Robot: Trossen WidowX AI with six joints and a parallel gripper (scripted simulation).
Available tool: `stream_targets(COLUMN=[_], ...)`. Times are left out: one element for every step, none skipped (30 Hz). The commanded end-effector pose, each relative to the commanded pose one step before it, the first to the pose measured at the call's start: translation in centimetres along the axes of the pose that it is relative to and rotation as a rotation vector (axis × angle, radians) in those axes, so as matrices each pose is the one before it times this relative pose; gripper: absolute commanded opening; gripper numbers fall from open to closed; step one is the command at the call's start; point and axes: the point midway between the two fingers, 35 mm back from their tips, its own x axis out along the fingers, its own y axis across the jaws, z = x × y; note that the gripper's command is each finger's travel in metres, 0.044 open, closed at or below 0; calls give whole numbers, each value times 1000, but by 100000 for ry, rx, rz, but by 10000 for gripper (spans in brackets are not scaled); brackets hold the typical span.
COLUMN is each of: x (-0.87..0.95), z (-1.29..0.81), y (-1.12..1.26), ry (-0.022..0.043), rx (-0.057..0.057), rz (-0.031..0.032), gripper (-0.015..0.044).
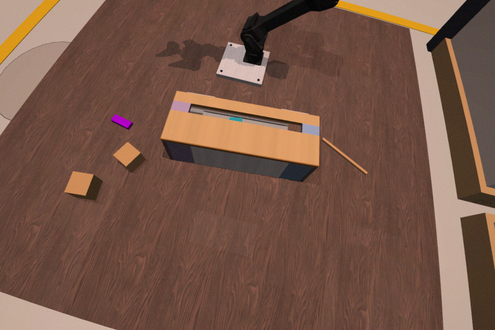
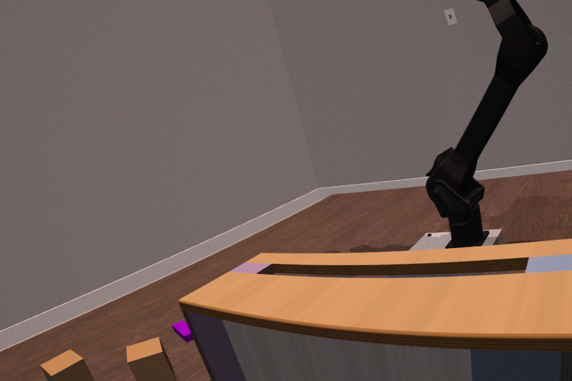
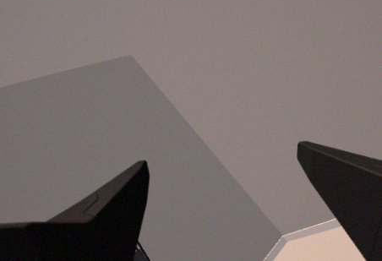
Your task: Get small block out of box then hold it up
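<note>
The box (image 1: 240, 138) (image 2: 370, 305) stands in front of the arm's base, with a long slot in its wooden top. A small teal block (image 1: 235, 119) shows through the slot, left of the slot's middle, on the grey shelf (image 1: 264, 123). Brown surface shows past the shelf's right end. The top has a pink patch (image 1: 181, 106) at the left end and a blue patch (image 1: 310, 129) at the right end. My gripper (image 3: 222, 159) is open with nothing between its fingers, raised high, away from the box. In the exterior view it is partly cut off at the top.
A purple block (image 1: 121, 121) (image 2: 183, 330) and two wooden blocks (image 1: 127, 154) (image 1: 80, 183) sit left of the box. A thin wooden stick (image 1: 344, 155) lies just off its right end. Large wooden-edged structures (image 1: 466, 118) stand at the far right.
</note>
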Motion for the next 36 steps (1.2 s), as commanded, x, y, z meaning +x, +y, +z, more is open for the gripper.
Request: stream_targets(x=[44,133,224,319,420,529,603,630,652,673,649,665,682,698,713,724,731,744,755,758,856,918,929,938,945,950,954,955,955,954,972,957,937,927,916,903], z=[-44,-136,-233,-340,-458,-591,-688,-727,-761,-794,-834,-857,-880,-902,-923,-915,-887,-904,-918,-883,-976,-1051,-1063,-1073,-1081,-1087,-1090,-1092,-1092,-1090,-1105,-1092,-1073,-1063,-1052,-1040], y=[-80,-240,-398,-552,-702,-845,-916,-906,-891,-875,-786,-775,-765,-756,-747,-777,-826,-816,-805,-845,-982,-1024,-1005,-987,-968,-950,-931,-912,-893,-874,-878,-847,-814,-794,-774,-755], ry=[210,638,1083,1558,2074,2640,3038,3190,3316,3436,3551,3632,3713,3787,3854,3831,3744,3789,3827,3713,4109,4382,4392,4388,4371,4342,4299,4243,4175,4095,4085,3950,3791,3662,3525,3380], rx=[365,1091,1803,2490,3143,3747,4005,3896,3755,3609,3825,3678,3536,3390,3242,3091,2943,2790,2636,2499,2662,2613,2395,2177,1961,1747,1537,1329,1127,929,638,505,381,214,53,-99], rz=[-164,-494,-829,-1173,-1530,-1905,-2146,-2213,-2269,-2327,-2149,-2218,-2294,-2373,-2454,-2682,-2991,-3074,-3159,-3430,-4128,-4495,-4615,-4736,-4858,-4979,-5101,-5221,-5341,-5460,-5625,-5724,-5804,-5913,-6020,-6125], gripper=[400,400,400,400,400,400,400,400,400,400,400,400,400,400,400,400,400,400,400,400,400,400,400,400,400,400,400,400,400,400,400,400,400,400,400,400])
